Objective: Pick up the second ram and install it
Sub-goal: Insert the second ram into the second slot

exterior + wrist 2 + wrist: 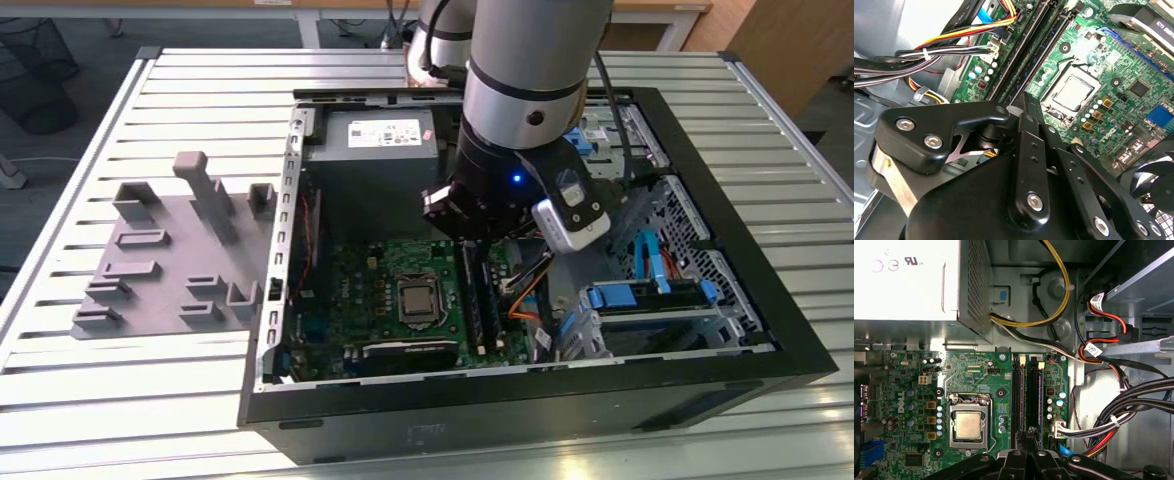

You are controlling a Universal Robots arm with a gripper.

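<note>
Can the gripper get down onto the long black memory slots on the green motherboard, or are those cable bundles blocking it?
Probably yes. In the first wrist view the gripper sits at one end of the long black memory slots, and the black cable bundle lies beside them, not across.

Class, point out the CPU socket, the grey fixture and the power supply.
CPU socket (968, 425), first wrist view, metal lid centre.
Grey fixture (140, 262), exterior view, flat base.
Power supply (378, 130), exterior view, labelled top face.

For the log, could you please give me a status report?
Gripper shut, tip over the memory slots. Second ram lying along a slot under it. Cable bundle beside, apart from it.
</note>
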